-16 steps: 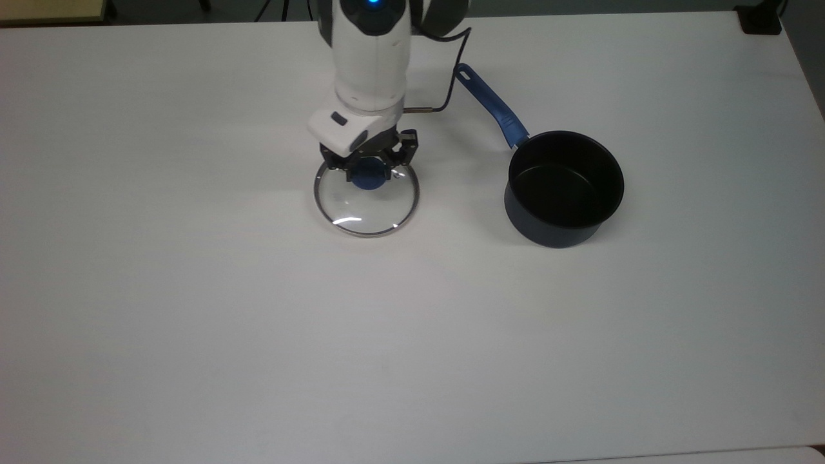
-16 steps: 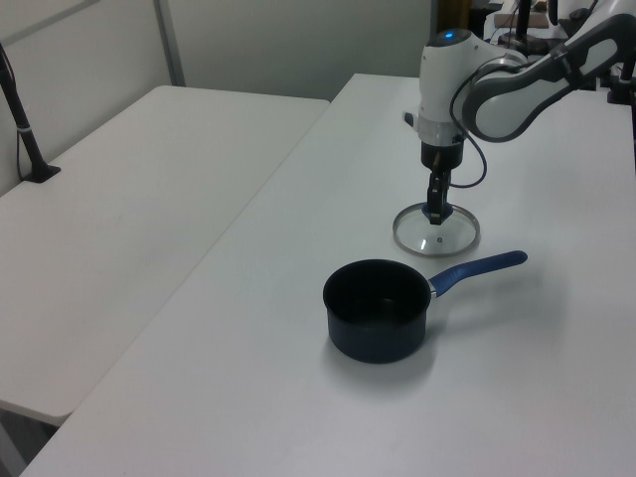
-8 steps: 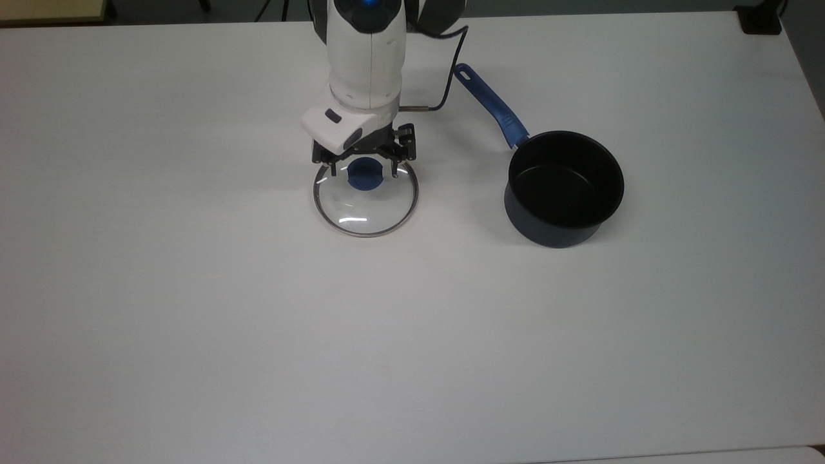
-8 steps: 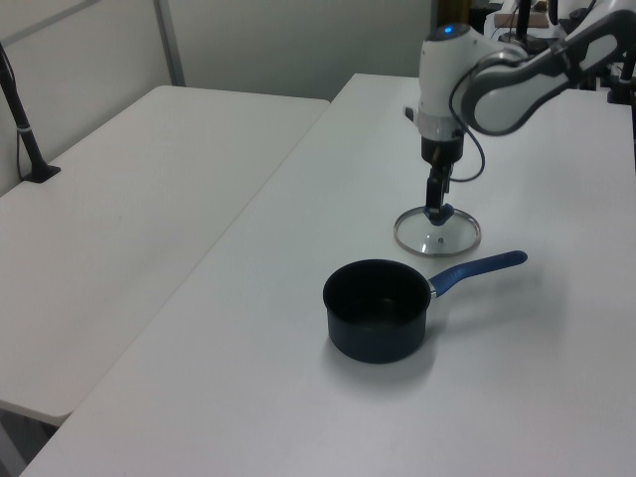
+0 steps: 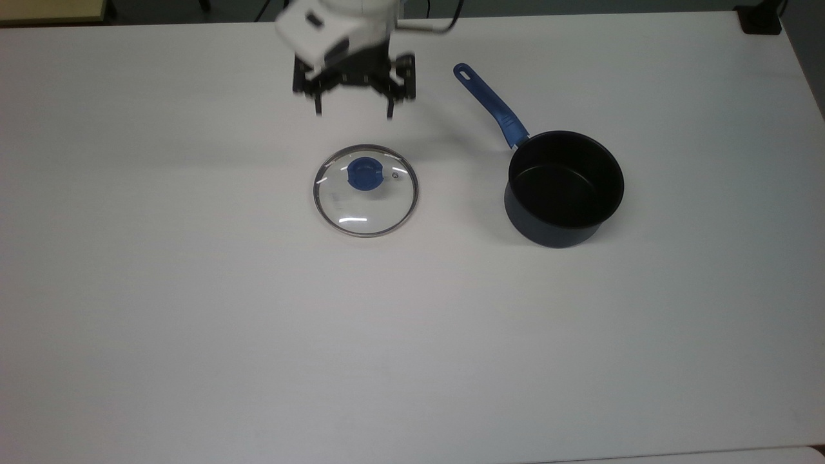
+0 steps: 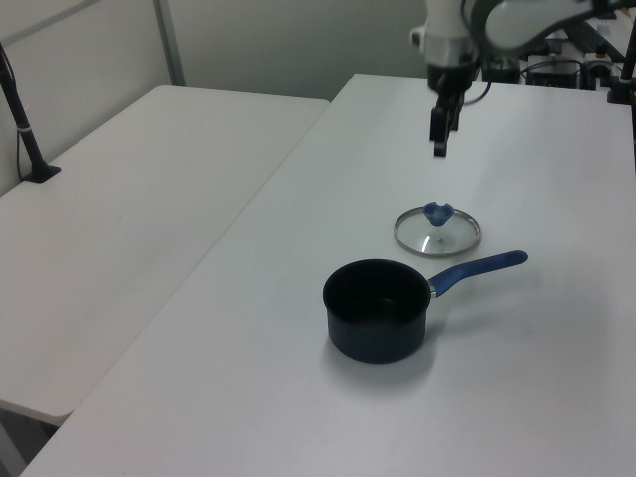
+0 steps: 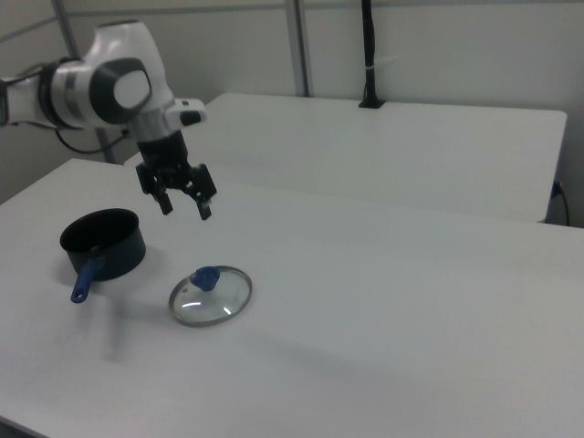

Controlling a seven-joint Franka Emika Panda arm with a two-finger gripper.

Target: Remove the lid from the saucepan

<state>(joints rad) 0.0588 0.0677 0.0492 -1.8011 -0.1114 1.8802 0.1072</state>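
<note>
The glass lid (image 5: 365, 191) with its blue knob lies flat on the white table, apart from the saucepan (image 5: 564, 187), which stands uncovered to the top view's right with its blue handle (image 5: 490, 104) pointing toward the table's far edge. The lid (image 6: 437, 230) and the saucepan (image 6: 378, 309) also show in the left view, and the lid (image 7: 211, 296) and saucepan (image 7: 103, 243) in the right view. My gripper (image 5: 354, 108) hangs open and empty well above the lid, fingers pointing down. It shows too in the left view, gripper (image 6: 438, 149), and the right view, gripper (image 7: 186, 211).
The white table (image 5: 193, 322) has wide free room in front and to the top view's left. A second white table (image 6: 129, 189) adjoins it, with a black clamp post (image 6: 25, 129) on it. A dark object (image 5: 760, 19) sits at the far right corner.
My gripper has let go of the lid's knob, opened, and risen well above the lid. The lid stays flat on the table; the saucepan has not moved.
</note>
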